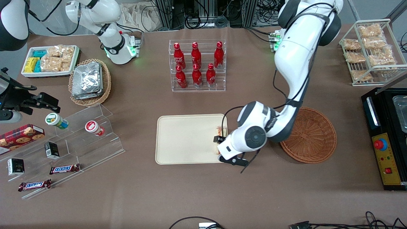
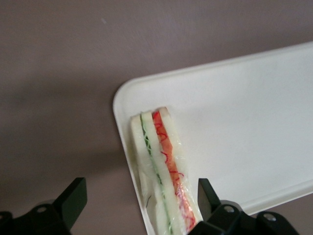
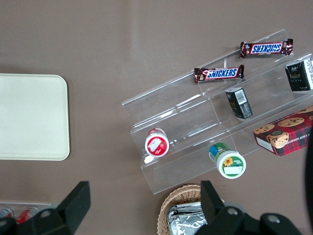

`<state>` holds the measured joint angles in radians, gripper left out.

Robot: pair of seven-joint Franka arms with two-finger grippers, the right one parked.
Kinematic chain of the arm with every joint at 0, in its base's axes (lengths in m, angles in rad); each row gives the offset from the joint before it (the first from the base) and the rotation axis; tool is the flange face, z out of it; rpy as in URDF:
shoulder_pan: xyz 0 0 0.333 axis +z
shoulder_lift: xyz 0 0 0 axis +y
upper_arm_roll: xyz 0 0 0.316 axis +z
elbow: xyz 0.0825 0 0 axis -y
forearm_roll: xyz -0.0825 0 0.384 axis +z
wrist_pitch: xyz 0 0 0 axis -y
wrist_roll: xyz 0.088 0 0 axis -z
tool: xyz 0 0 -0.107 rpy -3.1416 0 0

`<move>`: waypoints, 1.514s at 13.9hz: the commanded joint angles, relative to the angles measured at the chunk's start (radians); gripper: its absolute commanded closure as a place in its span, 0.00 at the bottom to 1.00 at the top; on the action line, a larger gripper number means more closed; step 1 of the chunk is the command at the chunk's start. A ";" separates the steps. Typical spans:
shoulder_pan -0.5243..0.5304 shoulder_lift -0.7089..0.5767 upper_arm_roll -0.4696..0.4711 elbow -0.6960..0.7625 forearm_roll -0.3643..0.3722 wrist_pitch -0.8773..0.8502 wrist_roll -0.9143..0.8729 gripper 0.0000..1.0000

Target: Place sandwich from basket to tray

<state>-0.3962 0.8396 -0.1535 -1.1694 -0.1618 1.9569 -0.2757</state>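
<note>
Over the tray's (image 1: 184, 140) basket-side edge, my claw (image 2: 139, 208) is hovering with fingers spread wide, gripping nothing. Beneath it the sandwich (image 2: 164, 171) is lying on the tray by the rim. The basket (image 1: 313, 136) is sitting empty, so only pulling away remains.

Arm hides most of sandwich (image 1: 221, 130); gripper (image 2: 139, 208) tips in view.
</note>
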 commanded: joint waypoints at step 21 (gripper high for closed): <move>0.488 -0.769 0.003 -0.360 0.156 -0.664 0.135 0.00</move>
<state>0.0857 0.1348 -0.1423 -1.4513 -0.0340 1.2481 -0.1448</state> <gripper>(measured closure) 0.000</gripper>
